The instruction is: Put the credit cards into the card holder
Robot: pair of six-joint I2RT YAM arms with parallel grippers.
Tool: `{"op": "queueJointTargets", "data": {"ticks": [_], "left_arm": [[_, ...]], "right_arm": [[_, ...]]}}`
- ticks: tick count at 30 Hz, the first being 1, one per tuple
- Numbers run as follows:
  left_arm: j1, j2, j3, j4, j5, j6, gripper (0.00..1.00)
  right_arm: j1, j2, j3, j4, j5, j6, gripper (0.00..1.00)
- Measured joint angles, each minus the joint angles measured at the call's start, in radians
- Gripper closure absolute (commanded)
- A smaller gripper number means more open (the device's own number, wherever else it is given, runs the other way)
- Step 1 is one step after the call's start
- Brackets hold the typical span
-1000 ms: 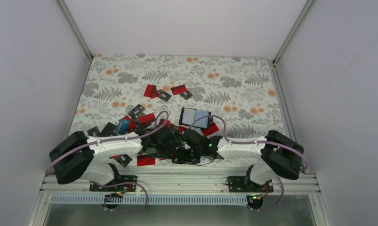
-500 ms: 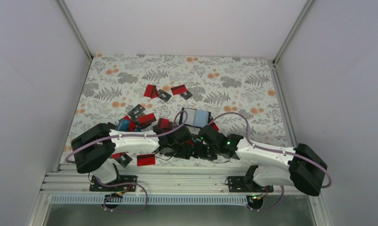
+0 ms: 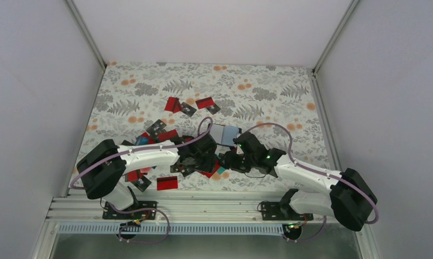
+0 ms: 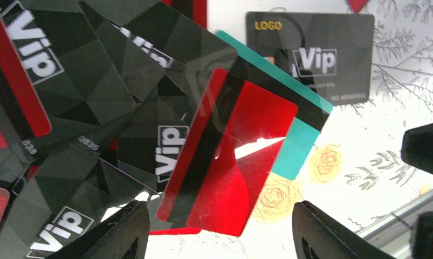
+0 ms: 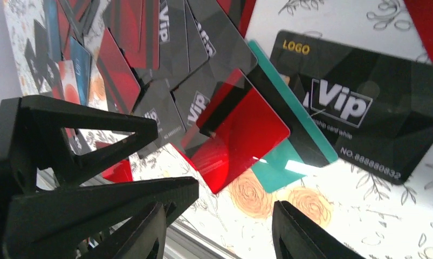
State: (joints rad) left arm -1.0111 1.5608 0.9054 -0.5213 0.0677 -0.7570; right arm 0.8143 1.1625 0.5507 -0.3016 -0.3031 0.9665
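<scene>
Many credit cards lie in a heap at the table's near middle [image 3: 165, 137]. On top is a red card with a black stripe [image 4: 230, 156] [image 5: 241, 129], overlapping a teal card [image 4: 303, 143] [image 5: 295, 156] and black Vip cards [image 4: 311, 59] [image 5: 359, 102]. My left gripper [image 3: 200, 162] [image 4: 225, 240] hovers open over the red card's near edge, holding nothing. My right gripper [image 3: 228, 161] [image 5: 219, 234] faces it from the right, open and empty, with bare cloth between its fingers. A larger dark-edged rectangle with pale blue-grey faces, seemingly the card holder [image 3: 225, 134], lies just beyond both grippers.
More red and black cards lie farther back [image 3: 188, 107] and at the left [image 3: 157, 127]. One red card [image 3: 167, 184] sits by the front edge, close to the metal rail [image 3: 214, 208]. White walls close in both sides. The left gripper's fingers [image 5: 95, 140] crowd the right wrist view.
Both grippers have moved away from the front edge toward the middle heap. The left jaws have narrowed a little; the right jaws have widened slightly.
</scene>
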Motion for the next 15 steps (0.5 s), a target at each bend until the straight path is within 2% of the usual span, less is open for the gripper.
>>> {"op": "queueJointTargets", "data": {"ticks": [11,15], "left_arm": [[0.039,0.006,-0.026,0.018,0.048,0.122,0.79],[0.039,0.021,-0.052,0.030,0.065,0.126,0.85]], "right_arm": [[-0.120,0.094,0.000,0.088,-0.085,-0.057,0.49],[-0.143,0.123,0.000,0.097,-0.114,-0.087,0.49]]}}
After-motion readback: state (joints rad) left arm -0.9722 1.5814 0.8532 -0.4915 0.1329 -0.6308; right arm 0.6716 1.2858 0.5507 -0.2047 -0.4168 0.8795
